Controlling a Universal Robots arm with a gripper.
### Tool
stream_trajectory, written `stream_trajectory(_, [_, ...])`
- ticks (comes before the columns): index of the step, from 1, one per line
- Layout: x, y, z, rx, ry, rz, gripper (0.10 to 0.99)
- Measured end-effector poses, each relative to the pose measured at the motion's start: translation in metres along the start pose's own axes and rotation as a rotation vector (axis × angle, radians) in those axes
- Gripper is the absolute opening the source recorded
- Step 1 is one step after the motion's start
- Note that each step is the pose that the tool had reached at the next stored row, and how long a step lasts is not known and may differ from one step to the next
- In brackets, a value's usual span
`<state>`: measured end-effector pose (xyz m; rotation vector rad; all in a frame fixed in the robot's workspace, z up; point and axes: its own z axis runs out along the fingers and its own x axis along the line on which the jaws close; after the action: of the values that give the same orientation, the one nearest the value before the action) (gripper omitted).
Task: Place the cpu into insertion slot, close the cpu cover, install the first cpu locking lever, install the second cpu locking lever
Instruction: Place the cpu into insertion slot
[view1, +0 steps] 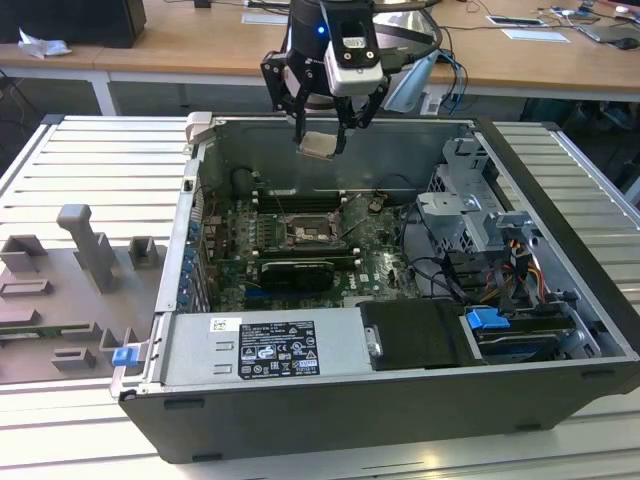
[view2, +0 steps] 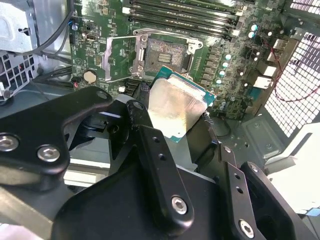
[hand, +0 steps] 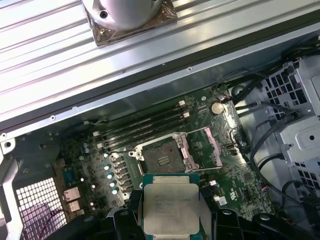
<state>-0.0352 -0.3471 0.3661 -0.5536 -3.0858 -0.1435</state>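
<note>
Because the cpu must drop in flat, we pinch it by its edges in our gripper, high over the far side of the case, well above the open insertion slot on the green board.

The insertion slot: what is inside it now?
The insertion slot holds only its bare dark centre, no chip. The cpu hangs above in the gripper. Nothing hides the slot.
</note>
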Motion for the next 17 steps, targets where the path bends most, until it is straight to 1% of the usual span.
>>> stream_trajectory(17, [0.0000, 0.0000, 0.0001, -0.001, -0.0065, 0.074, 0.541])
